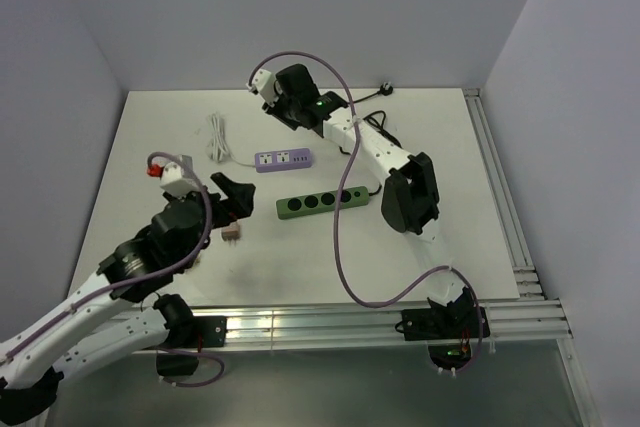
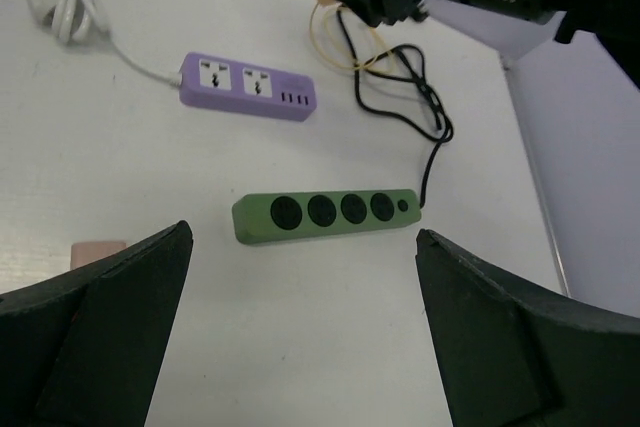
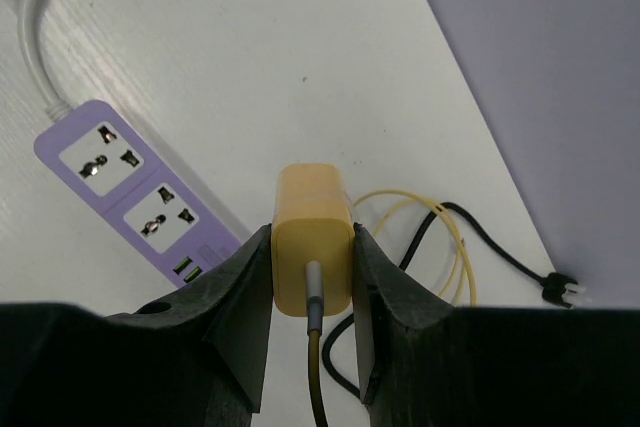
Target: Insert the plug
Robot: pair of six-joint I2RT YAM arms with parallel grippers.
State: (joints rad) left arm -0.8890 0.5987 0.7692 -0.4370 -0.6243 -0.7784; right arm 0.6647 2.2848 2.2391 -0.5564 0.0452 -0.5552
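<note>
Right now my right gripper (image 3: 312,245) is clamped on the plug (image 3: 312,205). It is a mustard-yellow block with rounded corners, pinched on two opposite sides between my dark fingers (image 3: 235,292). A grey connector sits in the plug's near face, and a dull yellow cable (image 3: 316,387) runs back from it. I hold the plug over the back of the table (image 1: 450,147), near the USB end of the purple power strip (image 3: 140,192) and not touching it.

Just to the right of the plug, the table's back edge runs slantwise in my right wrist view, with the grey wall close behind it. Walls close the table in on the left, back and right. A metal rail (image 1: 500,197) lines the right edge. White tabletop lies open between the purple strip and the green power strip (image 1: 320,200), which has four round sockets and lies nearer the middle.

My left gripper (image 2: 303,247) stands spread wide with nothing between its fingers, high over the left part and facing the green strip. A small pink block (image 2: 98,249) lies just beside its left finger.

Loops of thin yellow wire (image 3: 445,237) and the green strip's black cord (image 2: 400,87) lie tangled on the table below my right hand. The black cord ends in a black plug (image 3: 560,290) near the edge. A bundled white cord (image 1: 217,137) lies at the purple strip's far end.
</note>
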